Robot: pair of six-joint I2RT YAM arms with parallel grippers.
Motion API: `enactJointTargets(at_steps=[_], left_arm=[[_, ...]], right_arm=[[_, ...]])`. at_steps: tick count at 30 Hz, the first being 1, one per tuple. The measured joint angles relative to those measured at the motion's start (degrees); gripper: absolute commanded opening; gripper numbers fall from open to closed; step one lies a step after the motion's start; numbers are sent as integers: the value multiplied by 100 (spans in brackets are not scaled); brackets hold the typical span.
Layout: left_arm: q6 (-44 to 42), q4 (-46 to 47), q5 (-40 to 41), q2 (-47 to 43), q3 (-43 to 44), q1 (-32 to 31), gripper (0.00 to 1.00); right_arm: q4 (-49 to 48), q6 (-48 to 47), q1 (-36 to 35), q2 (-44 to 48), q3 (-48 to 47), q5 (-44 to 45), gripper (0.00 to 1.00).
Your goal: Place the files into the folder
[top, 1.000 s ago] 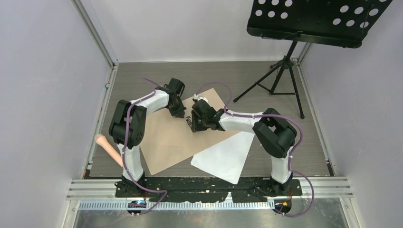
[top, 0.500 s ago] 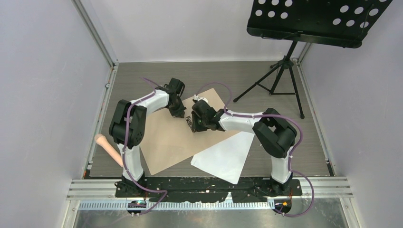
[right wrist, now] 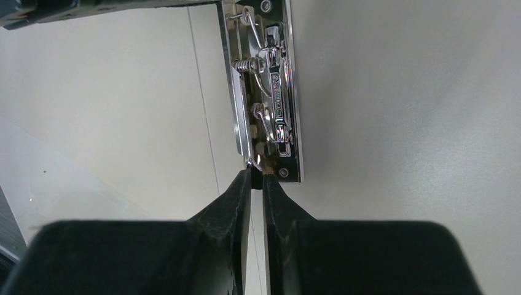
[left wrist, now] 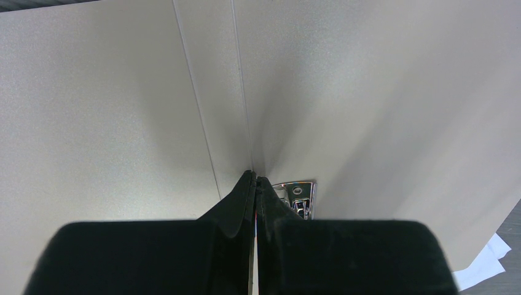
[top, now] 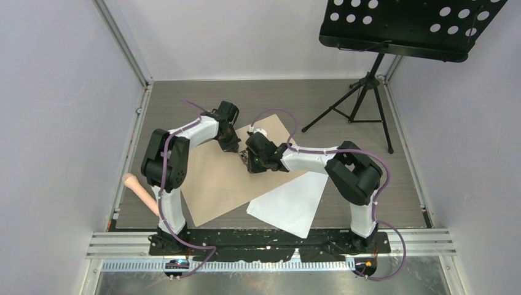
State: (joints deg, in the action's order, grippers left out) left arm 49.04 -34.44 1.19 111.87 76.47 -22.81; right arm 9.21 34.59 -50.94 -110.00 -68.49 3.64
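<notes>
While the folder (top: 215,184) lies open, files (top: 289,206) outside at its edge, left gripper (left wrist: 255,179) closed, right gripper (right wrist: 257,175) pinching metal clip (right wrist: 273,104).

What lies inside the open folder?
A chrome clip shows beside the crease of the folder. The files lie outside; how far they run under its leaf is hidden.

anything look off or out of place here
The white paper sheets lie askew outside the tan card folder, one corner over the black base rail. A peach cylinder pokes off the left edge of the table.
</notes>
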Motion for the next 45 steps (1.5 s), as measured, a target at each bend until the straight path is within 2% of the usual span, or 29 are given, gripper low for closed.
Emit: enactJointTargets(at_steps=[9,41,45], left_arm=[[-4,-11,0,9,13,-2,1],[-155,-439,76,238,411,-9,1],[-153,-446,72,240,415,-9,4]], right_arm=[[131,15,-39,-33,-85,168,6],[586,1003,-350,-289,-417,1851,5],[586,1169,-350,-356,-415,1923,5]])
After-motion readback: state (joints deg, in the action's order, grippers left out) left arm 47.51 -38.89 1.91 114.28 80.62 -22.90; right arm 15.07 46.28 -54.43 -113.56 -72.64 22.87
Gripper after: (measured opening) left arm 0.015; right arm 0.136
